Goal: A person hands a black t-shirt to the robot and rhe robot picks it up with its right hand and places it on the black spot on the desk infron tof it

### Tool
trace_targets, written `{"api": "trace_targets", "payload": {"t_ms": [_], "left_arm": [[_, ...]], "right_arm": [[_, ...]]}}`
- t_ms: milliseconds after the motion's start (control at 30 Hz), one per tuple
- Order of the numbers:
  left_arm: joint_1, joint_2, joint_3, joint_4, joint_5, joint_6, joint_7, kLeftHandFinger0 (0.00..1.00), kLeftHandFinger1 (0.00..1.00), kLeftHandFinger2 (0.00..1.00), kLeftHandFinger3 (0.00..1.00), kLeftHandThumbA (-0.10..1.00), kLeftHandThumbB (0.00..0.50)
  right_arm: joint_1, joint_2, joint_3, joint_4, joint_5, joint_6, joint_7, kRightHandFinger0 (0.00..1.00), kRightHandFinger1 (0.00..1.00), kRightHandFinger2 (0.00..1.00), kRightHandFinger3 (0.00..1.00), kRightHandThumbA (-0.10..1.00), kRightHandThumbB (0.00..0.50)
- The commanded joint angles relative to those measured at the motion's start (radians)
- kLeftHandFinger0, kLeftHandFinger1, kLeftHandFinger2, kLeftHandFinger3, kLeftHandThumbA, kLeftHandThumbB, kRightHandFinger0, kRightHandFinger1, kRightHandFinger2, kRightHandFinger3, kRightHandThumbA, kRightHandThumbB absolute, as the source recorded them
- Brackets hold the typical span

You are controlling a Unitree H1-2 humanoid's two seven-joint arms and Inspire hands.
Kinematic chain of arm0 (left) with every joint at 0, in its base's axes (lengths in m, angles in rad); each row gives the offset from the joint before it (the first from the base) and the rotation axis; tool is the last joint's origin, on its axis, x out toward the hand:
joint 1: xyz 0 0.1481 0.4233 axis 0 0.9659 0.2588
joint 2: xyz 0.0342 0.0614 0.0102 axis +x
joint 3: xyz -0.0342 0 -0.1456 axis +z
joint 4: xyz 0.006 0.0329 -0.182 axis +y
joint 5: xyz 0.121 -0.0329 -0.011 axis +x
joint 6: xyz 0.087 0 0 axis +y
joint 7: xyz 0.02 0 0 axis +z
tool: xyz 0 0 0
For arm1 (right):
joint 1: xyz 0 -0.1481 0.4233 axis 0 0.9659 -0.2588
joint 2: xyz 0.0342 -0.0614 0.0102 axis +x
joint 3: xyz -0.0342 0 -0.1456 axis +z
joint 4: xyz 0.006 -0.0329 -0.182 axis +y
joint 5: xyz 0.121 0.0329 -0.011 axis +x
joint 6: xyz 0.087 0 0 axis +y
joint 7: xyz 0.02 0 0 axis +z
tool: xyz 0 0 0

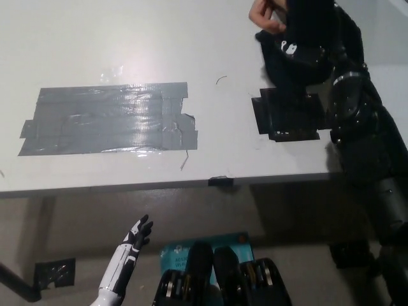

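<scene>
Head view: the black t-shirt (305, 48) is hanging at the far right of the surface (127, 38), a person's hand (266, 14) gripping its top so the robot can take it. The right robot hand (299, 52) is pressing against the cloth (whether its fingers are closing I cannot tell, black on black). The black spot (285, 116) is lying just below, near the front edge, partly covered. The left robot hand (137, 234) is resting low, fingers spread, holding nothing. Leftward, grey tape (108, 119) is occupying open room.
</scene>
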Motion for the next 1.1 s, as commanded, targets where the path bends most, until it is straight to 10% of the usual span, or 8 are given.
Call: {"api": "trace_targets", "payload": {"t_ms": [0,167,500,600,667,733,1067], "left_arm": [[-0.026,0.011,0.005,-0.024,0.005,-0.046,0.01,1.0,1.0,1.0,1.0,1.0,0.5],[-0.022,0.012,0.001,-0.021,0.009,-0.046,0.008,1.0,1.0,1.0,1.0,1.0,0.5],[-0.04,0.019,-0.001,-0.006,0.008,-0.045,0.0,1.0,1.0,1.0,1.0,1.0,0.5],[-0.04,0.021,-0.005,-0.005,0.019,-0.046,0.005,1.0,1.0,1.0,1.0,1.0,0.5],[-0.038,0.018,-0.003,-0.008,0.017,-0.039,0.006,1.0,1.0,1.0,1.0,1.0,0.5],[-0.036,0.018,-0.004,-0.007,0.023,-0.043,0.01,1.0,1.0,1.0,1.0,1.0,0.5],[-0.037,0.018,-0.006,-0.031,0.03,-0.019,0.006,1.0,1.0,1.0,1.0,1.0,0.5]], "right_arm": [[-0.132,-0.059,0.013,0.114,-0.057,-0.183,-0.335,0.0,0.32,0.74,0.87,-0.1,0.164],[-0.089,-0.069,0.025,0.038,-0.065,-0.211,-0.328,0.02,0.5,0.86,0.98,-0.1,0.157],[-0.059,-0.113,0.04,-0.325,-0.064,-0.225,-0.212,0.01,0.41,0.8,0.95,-0.1,0.197],[-0.068,-0.143,0.089,-0.4,-0.085,-0.269,-0.148,0.0,0.4,0.84,1.0,-0.1,0.092],[-0.067,-0.151,0.116,-0.429,-0.084,-0.258,-0.095,0.0,0.37,0.83,0.68,-0.1,0.15],[-0.07,-0.167,0.165,-0.432,-0.093,-0.251,-0.02,0.0,0.38,0.83,0.6,-0.1,0.2],[-0.048,-0.227,0.392,-0.269,-0.202,-0.297,0.132,0.0,0.47,0.97,0.85,-0.1,0.207]]}}
